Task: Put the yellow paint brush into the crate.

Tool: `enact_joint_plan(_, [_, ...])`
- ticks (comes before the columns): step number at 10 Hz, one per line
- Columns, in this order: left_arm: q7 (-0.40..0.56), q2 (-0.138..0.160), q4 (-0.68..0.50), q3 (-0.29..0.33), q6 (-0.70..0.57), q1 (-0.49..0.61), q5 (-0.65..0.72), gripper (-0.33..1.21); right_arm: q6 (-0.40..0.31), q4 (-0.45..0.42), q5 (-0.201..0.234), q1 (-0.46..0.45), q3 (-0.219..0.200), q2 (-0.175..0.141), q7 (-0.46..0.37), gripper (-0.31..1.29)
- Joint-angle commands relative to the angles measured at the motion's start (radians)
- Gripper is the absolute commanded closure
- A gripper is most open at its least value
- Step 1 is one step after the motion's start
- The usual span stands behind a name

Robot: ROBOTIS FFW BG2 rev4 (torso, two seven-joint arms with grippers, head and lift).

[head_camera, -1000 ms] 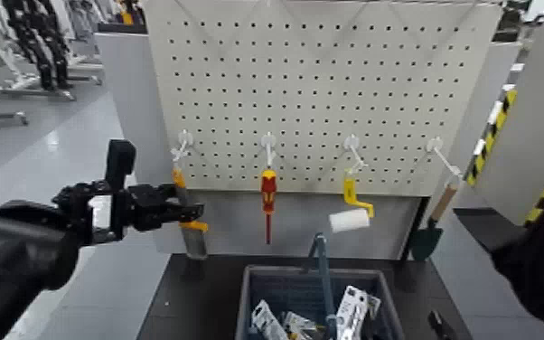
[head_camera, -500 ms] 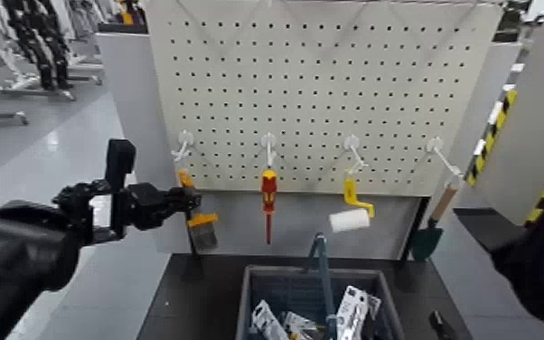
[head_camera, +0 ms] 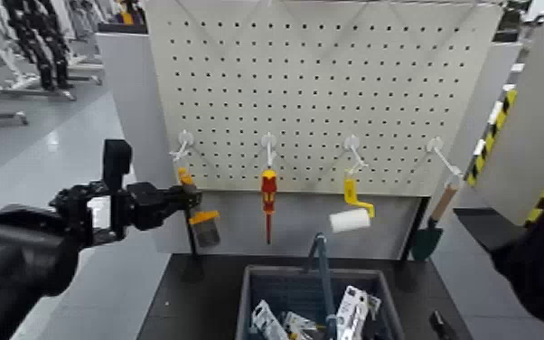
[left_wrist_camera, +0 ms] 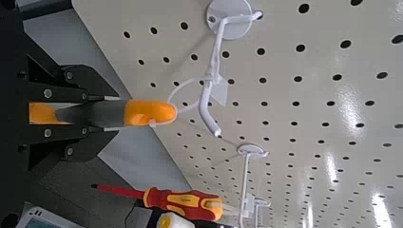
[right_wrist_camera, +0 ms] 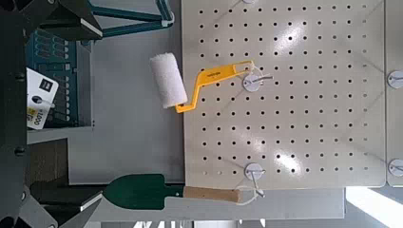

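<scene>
The left end effector pinches the yellow paint brush by its handle, before the pegboard.

The head view is evenly and fairly brightly lit, with the pegboard pale and readable and its holes distinct. The floor at the left carries soft whitish sheen, while the black arm on that side sinks into darkness with little surface detail. In the left wrist view the light glances off the board — bright elongated streaks of glare lie toward one edge. The right wrist view shows smaller glare patches on the board, plus a strip of light near a corner, blown out to white.
</scene>
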Motion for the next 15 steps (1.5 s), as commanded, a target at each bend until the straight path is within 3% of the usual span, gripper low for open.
enact_joint_plan(1, [0.008,-0.013,-0.096,0.058,0.03,0.063,-0.003,1.11,0.0,0.0,0.001,0.001,0.0,0.001,0.0,0.13])
enact_joint_plan(6, [0.023,-0.064,-0.332,0.2,0.104,0.204,-0.009,1.11,0.003,0.0,0.0,0.001,-0.002,0.001,0.0,0.13])
enact_joint_plan(9, [0.022,-0.087,-0.475,0.253,0.211,0.259,-0.022,1.11,0.003,0.0,0.0,0.001,-0.002,0.002,0.0,0.13])
enact_joint_plan(11, [0.031,-0.084,-0.535,0.248,0.256,0.259,-0.008,1.11,0.003,0.0,0.0,0.001,0.0,0.002,0.0,0.13])
enact_joint_plan(15, [0.043,-0.099,-0.509,0.226,0.234,0.271,0.156,1.11,0.002,0.0,0.0,0.0,0.0,0.004,0.0,0.13])
